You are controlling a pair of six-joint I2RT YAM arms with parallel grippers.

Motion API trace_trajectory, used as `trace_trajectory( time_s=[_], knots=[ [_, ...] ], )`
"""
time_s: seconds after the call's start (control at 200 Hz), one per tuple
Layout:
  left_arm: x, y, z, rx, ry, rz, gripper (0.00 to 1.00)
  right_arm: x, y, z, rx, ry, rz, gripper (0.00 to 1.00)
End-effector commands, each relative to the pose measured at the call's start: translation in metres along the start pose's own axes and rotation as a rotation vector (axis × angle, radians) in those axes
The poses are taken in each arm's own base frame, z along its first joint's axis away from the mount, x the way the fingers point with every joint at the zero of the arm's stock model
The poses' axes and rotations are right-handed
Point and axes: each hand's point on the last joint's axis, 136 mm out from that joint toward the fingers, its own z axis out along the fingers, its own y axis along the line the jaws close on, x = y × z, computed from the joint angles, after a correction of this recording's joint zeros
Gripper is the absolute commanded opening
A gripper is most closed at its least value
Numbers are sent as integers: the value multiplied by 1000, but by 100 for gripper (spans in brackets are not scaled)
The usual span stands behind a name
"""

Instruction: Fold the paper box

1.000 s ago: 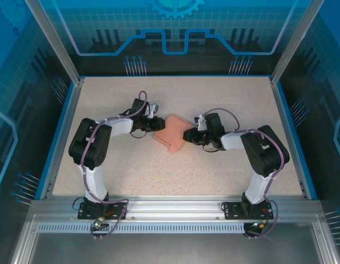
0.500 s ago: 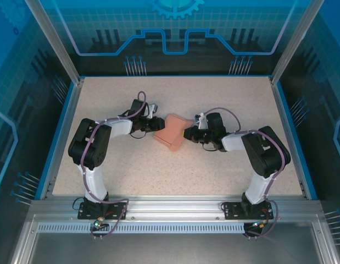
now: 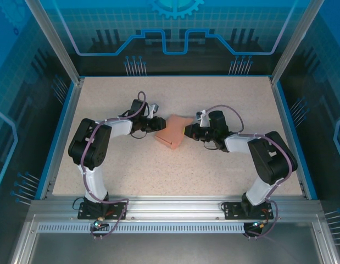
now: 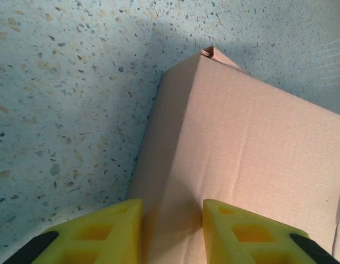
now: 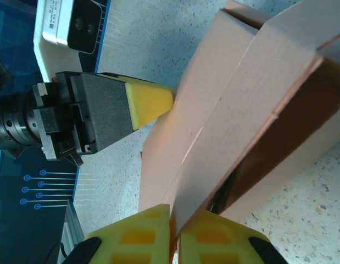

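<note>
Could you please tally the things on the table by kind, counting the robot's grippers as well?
paper box: 1
grippers: 2, the left gripper and the right gripper
total: 3

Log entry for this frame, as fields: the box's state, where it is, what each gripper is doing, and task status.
paper box: partly formed, one end open
location: near the middle of the table, between the two arms
left gripper: at the box's left side, fingers astride a folded edge; grip unclear
right gripper: shut on a thin flap at the box's right side
task status: folding not finished
</note>
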Motion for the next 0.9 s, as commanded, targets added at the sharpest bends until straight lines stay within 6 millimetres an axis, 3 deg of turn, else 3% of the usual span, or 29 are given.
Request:
trace_trajectory(
  time_s=[0.0, 0.675, 0.896],
  knots=[
    [36, 0, 8, 14, 108, -40, 34, -13, 13, -9, -17, -44, -68, 11],
    [36, 14, 7, -69, 111, -17, 33, 26, -65, 1, 170, 40, 65, 21],
    [39, 15, 7, -76, 120, -19, 30, 21, -61, 7, 108, 33, 63, 32]
  ],
)
